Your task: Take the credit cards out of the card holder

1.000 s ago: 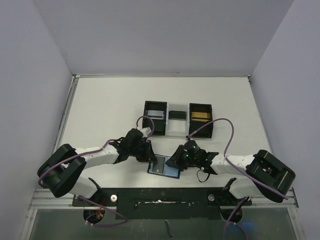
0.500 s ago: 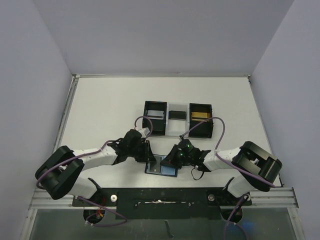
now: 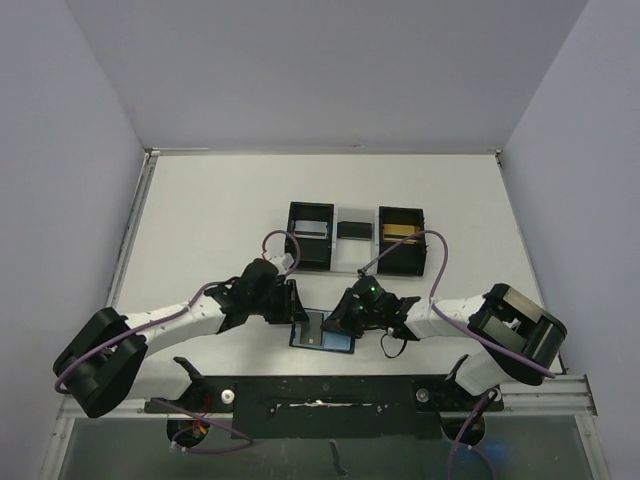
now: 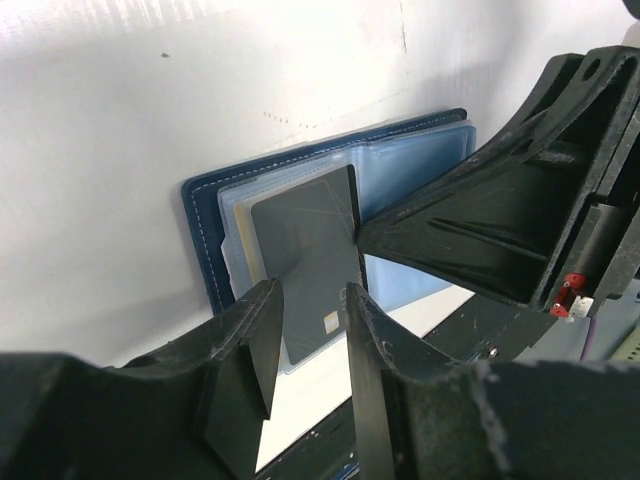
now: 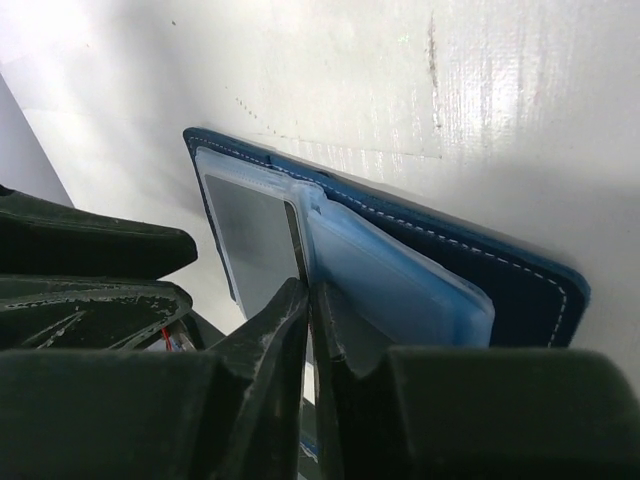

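Note:
The card holder (image 3: 336, 344) lies open near the table's front edge, a dark blue bifold (image 4: 200, 235) with clear blue sleeves (image 5: 400, 290). A dark grey credit card (image 4: 305, 235) sticks out of the sleeves, its chip end toward the left wrist camera; it also shows as a grey face (image 5: 250, 240) in the right wrist view. My right gripper (image 5: 310, 292) is pinched shut on that card's long edge and touches it from the right (image 4: 362, 235). My left gripper (image 4: 310, 292) stands open, its fingers straddling the card's near end without gripping. From above, both grippers (image 3: 296, 312) (image 3: 345, 320) meet over the wallet.
Behind the wallet stand two black open-top boxes joined by a white tray (image 3: 353, 250). The left box (image 3: 310, 235) holds a silver card, the tray a dark one, the right box (image 3: 401, 235) a gold one. The black rail of the arm bases (image 3: 320, 395) runs close in front.
My left gripper's jaws have spread apart off the dark card. The right gripper slid left onto the card's edge and closed there. The wallet shifted slightly left.

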Available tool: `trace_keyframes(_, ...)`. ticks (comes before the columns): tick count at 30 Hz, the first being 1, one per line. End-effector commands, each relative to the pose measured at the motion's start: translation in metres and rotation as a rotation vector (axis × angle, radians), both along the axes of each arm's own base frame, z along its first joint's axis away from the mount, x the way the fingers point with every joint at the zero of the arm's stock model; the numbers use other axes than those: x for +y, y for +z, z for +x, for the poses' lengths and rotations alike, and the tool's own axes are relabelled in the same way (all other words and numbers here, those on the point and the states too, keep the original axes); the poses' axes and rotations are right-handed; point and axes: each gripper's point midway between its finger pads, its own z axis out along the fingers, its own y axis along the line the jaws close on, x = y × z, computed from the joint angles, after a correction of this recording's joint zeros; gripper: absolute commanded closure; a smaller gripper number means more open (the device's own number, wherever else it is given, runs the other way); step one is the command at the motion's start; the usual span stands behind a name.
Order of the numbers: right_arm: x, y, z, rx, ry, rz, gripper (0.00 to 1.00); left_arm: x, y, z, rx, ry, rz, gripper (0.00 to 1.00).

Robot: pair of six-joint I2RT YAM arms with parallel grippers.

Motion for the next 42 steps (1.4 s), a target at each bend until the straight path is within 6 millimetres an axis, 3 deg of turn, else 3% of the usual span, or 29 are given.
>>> trace_keyframes(1,0.004,0.01,0.006,-0.047,0.011,-0.003,0.9,-0.016,0.01,0.0,-0.006,-0.049,-0.066,0.73)
trace_keyframes(6,0.008,0.009,0.006,-0.04,0.023,0.002,0.81,-0.007,-0.012,-0.007,0.048,-0.045,-0.006,0.76)
trace_keyframes(12,0.015,0.01,0.006,-0.049,0.053,0.027,0.77,0.001,-0.023,-0.011,0.068,-0.034,0.031,0.81)
trace_keyframes(15,0.021,0.01,0.006,-0.059,0.078,0.027,0.81,0.001,-0.025,-0.013,0.076,-0.034,0.032,0.83)
trace_keyframes(17,0.025,0.013,0.007,-0.071,0.095,0.039,0.91,0.001,-0.024,-0.012,0.072,-0.034,0.031,0.83)
trace_keyframes(22,0.021,0.02,0.007,-0.09,0.088,0.039,1.0,0.008,-0.027,-0.007,0.061,-0.014,0.081,0.84)
trace_keyframes(31,0.011,0.04,0.004,-0.169,0.161,0.12,1.0,0.02,-0.037,-0.004,0.057,0.03,0.148,0.85)
trace_keyframes(42,-0.008,0.032,-0.002,-0.132,0.173,0.157,0.98,0.015,-0.034,-0.002,0.06,0.022,0.138,0.86)
